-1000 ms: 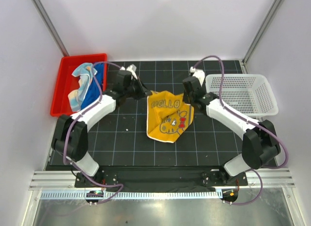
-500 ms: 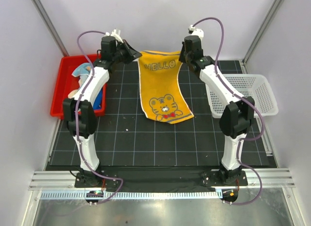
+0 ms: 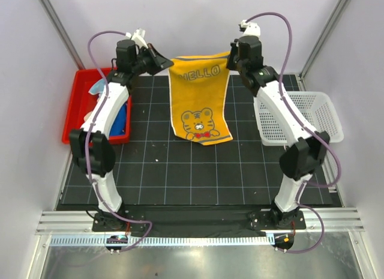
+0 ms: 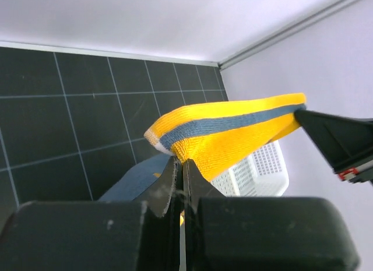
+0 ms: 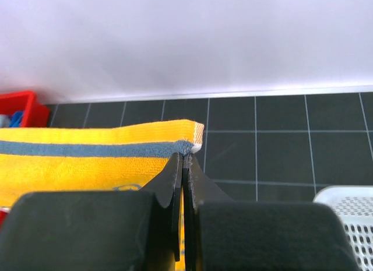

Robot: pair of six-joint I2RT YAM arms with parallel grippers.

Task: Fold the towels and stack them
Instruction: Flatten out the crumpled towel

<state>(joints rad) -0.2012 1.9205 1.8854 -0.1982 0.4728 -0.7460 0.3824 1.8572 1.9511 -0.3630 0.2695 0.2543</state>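
Note:
A yellow-orange towel (image 3: 200, 96) with "HELLO" and a tiger on it hangs spread in the air over the far half of the black mat. My left gripper (image 3: 167, 62) is shut on its upper left corner, and in the left wrist view that gripper (image 4: 180, 164) pinches the yellow towel (image 4: 233, 131) by its grey-striped hem. My right gripper (image 3: 230, 54) is shut on the upper right corner; in the right wrist view this gripper (image 5: 183, 157) bites the towel (image 5: 87, 154) just below the hem. More towels, blue and pale (image 3: 102, 90), lie bunched in the red tray.
The red tray (image 3: 77, 105) sits at the mat's far left. A white mesh basket (image 3: 306, 114) stands at the far right, also visible as a basket (image 4: 256, 169) under the towel in the left wrist view. White walls close in behind and at both sides.
Both arms have lifted the yellow towel from a crumpled heap on the mat to a high, spread hang. Its lower edge has risen off the mat since half a second ago.

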